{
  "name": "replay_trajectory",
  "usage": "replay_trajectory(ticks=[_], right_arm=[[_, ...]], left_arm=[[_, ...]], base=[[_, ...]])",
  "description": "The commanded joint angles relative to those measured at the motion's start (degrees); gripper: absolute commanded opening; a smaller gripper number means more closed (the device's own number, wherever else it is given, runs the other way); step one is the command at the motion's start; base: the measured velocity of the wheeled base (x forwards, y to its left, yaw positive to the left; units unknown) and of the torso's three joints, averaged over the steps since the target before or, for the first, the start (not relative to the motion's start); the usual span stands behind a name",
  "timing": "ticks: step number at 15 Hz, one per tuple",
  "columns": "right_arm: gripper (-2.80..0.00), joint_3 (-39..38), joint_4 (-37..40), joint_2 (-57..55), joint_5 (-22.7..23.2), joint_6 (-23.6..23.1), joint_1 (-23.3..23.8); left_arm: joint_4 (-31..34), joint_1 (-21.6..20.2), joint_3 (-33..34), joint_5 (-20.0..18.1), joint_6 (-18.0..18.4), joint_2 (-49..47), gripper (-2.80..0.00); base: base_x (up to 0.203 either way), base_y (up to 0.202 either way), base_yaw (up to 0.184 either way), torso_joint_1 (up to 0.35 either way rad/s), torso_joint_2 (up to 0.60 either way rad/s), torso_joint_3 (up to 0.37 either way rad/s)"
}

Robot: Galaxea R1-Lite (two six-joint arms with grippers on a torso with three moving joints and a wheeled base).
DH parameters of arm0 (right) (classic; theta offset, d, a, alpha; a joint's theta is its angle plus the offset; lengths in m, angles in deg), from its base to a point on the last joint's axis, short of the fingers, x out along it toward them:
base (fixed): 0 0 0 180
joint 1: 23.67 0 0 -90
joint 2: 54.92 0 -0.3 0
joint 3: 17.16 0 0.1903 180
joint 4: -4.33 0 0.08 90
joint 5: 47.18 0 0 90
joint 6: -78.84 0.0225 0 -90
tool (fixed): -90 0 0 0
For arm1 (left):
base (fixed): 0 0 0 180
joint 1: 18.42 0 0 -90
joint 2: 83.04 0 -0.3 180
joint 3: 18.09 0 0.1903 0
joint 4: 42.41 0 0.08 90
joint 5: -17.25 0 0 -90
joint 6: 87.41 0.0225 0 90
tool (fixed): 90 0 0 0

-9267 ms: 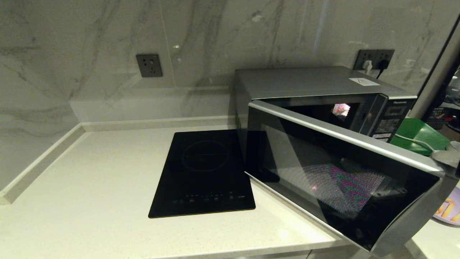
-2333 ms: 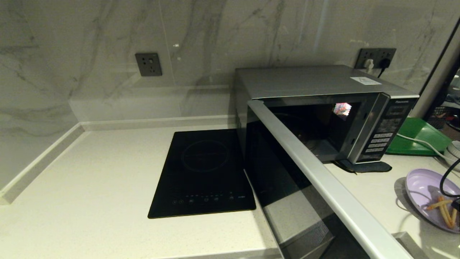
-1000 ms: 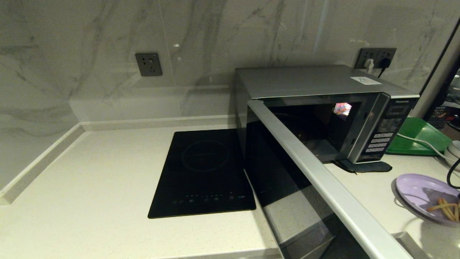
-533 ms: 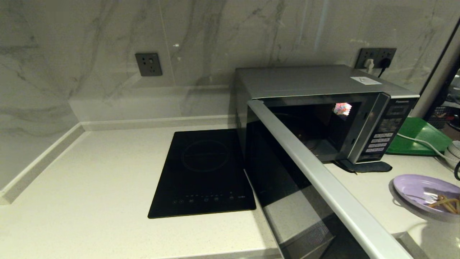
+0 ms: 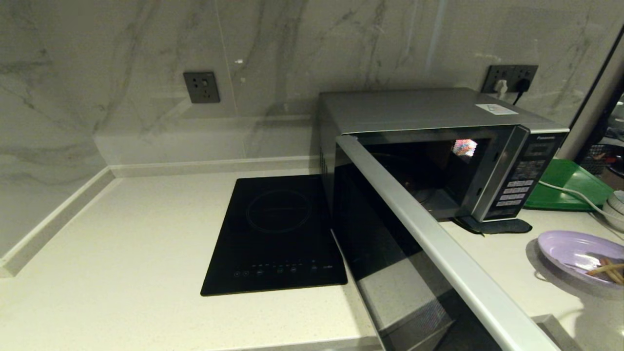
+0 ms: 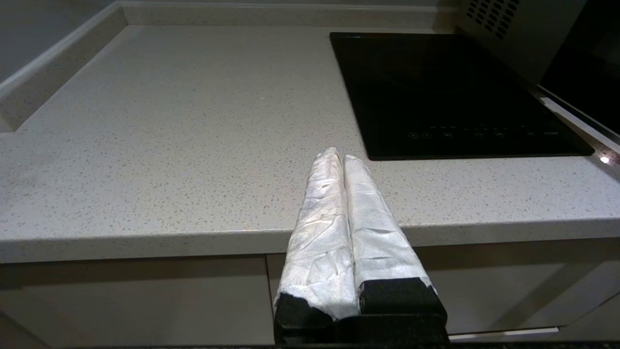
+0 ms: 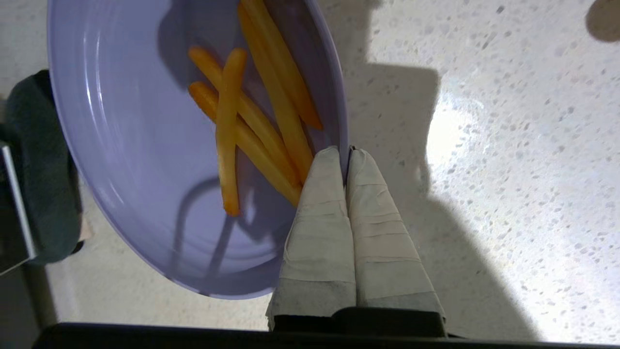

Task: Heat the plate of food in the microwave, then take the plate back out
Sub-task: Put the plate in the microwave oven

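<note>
Nearest, the right claw (image 7: 347, 154) is pinched tight on the rim of the plate of food (image 7: 145, 160), one finger inside the rim against the fries (image 7: 256, 126) and one outside, so the plate hangs from its edge above the speckled worktop (image 7: 508, 145) and casts a shadow on it. In the head view the plate of food (image 5: 575, 253) sits at the far right of the frame, in front of and to the right of the microwave's control panel (image 5: 516, 187); the arm itself is out of that view. The relation that matters next, as I judge it, is that the open cavity (image 5: 429, 175) of the microwave (image 5: 419, 112) lies to the left of and beyond the held plate, while the door (image 5: 438, 253) swings out toward the robot on the cavity's left side, leaving the right-hand approach free. The right arm is clearly the nearer one; the left claw (image 6: 343, 160) is pressed shut on nothing, parked low at the worktop's front edge near the cooktop (image 6: 450, 92). Compared with half a second ago, the plate has risen slightly and shifted a little right; the microwave door has not moved.
</note>
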Motion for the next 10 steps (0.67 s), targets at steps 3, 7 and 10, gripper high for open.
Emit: replay_trajectory(ticks=[3, 7, 10], right_arm=[[-2.80, -2.84, 0.19, 5.18, 3.69, -0.39, 0.66], [-2.80, -3.83, 0.99, 9.96, 7.86, -1.76, 0.62], [-2.80, -6.67, 1.83, 14.06, 10.35, -5.24, -0.20]], left_arm=[[-0.02, -0.04, 0.00, 0.01, -0.05, -0.04, -2.80], [-0.02, -0.04, 0.00, -0.02, -0.05, -0.04, -2.80], [-0.02, -0.04, 0.00, 0.04, -0.05, -0.04, -2.80]], base=[[0.000, 0.000, 0.000, 0.000, 0.00, 0.000], [0.000, 0.000, 0.000, 0.000, 0.00, 0.000], [0.000, 0.000, 0.000, 0.000, 0.00, 0.000]])
